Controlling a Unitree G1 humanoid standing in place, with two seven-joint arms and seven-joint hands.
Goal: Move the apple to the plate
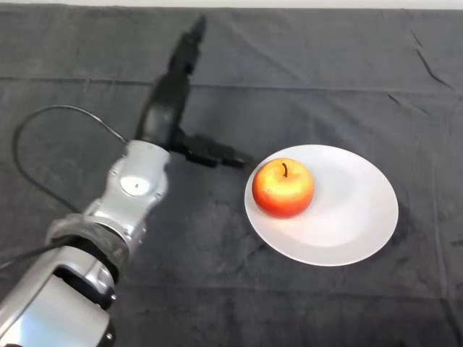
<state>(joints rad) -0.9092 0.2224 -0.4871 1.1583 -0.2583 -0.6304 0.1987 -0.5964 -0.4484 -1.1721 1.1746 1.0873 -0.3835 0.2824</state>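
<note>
A: Quick one, where's the apple [283,188] sitting?
B: It's sitting on the white plate [362,217], on the plate's left part, close to the rim. Upright, stem pointing up. Red with yellow patches.
A: And the plate?
B: It's lying right of the worktop's [325,72] middle, on the dark cloth [217,303] that's covering the whole top.
A: Robot hand [168,108]?
B: It's hanging over the worktop left of the plate, spread wide. Fingers are stretching straight toward the far edge, thumb [217,153] is sticking out sideways toward the plate.
A: Is it holding anything?
B: Nothing. The thumb tip is ending just beside the plate's left rim, near the apple; I can't tell whether it's touching the rim.
A: Arm?
B: The silver-grey arm [130,195] is coming in from the near left corner.
</note>
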